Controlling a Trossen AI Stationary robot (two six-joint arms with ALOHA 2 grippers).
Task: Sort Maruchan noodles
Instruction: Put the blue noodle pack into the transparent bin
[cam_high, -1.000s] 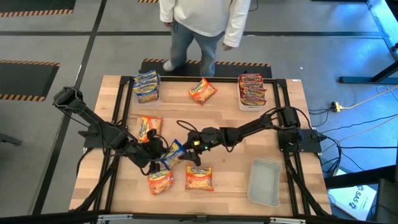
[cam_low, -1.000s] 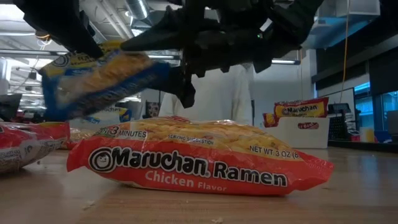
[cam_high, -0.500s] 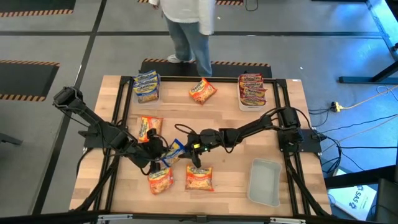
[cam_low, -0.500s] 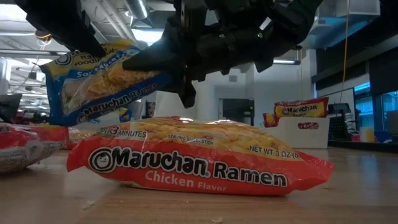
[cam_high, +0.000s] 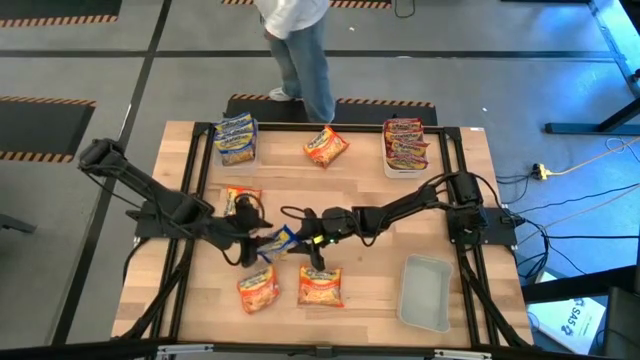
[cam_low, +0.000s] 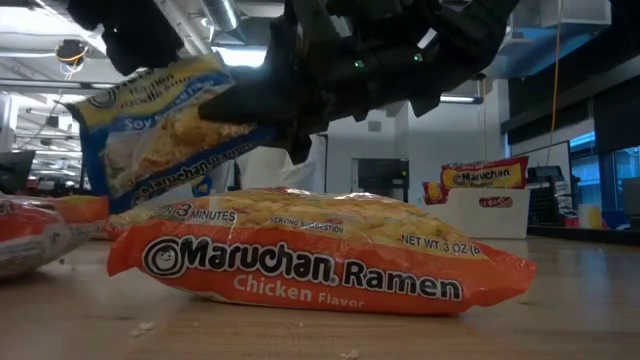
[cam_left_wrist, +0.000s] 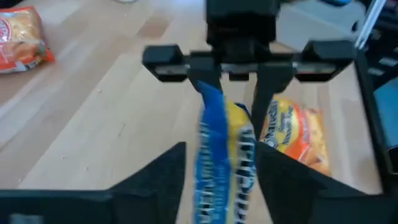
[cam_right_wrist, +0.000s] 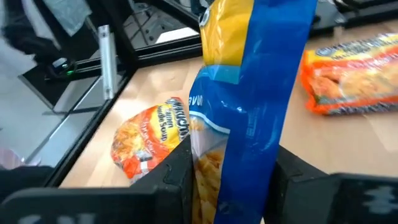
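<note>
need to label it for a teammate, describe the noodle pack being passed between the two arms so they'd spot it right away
Look at the middle of the wooden table, where the left gripper and the right gripper meet. The blue-and-yellow pack hangs there above the wood, pinched by the right gripper. Nearby packs are orange and lie flat.

In the high view we see the person (cam_high: 300, 40) cut off by the top edge, only legs and a shirt hem showing. The blue packet (cam_left_wrist: 221, 162) is blurred in the left wrist view and runs off the bottom edge. We cannot read the print on the packets in the far tub (cam_high: 404, 143).
</note>
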